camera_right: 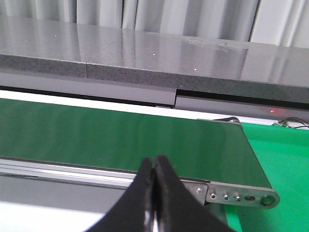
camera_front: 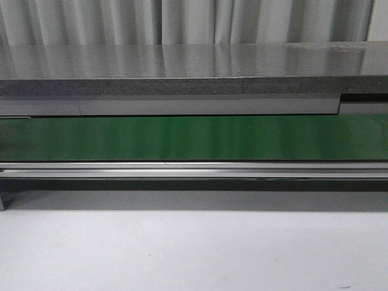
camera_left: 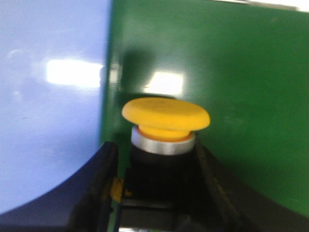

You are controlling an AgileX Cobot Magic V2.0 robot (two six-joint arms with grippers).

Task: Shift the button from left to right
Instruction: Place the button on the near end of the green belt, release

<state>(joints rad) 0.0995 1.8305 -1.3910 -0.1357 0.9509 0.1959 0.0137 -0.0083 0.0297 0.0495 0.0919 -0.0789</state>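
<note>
One button point(camera_left: 165, 126) shows, its yellow head and silver collar rising between the two dark fingers point(camera_left: 99, 193) of the left gripper point(camera_left: 157, 188), which is clamped on its black body above the green belt point(camera_left: 231, 87); the right gripper point(camera_right: 154, 193) has its two fingers pressed together with nothing between them, just before one conveyor point(camera_right: 120, 140); one grey counter point(camera_right: 145, 53) lies beyond.

One button point(camera_left: 165, 116) is showing, sitting between the two fingers point(camera_left: 99, 193) of the left tool point(camera_left: 154, 193). One right tool point(camera_right: 154, 193) is showing, its two fingers pressing together. One green conveyor belt point(camera_front: 194, 138) is running across one white tabletop point(camera_front: 194, 254).
</note>
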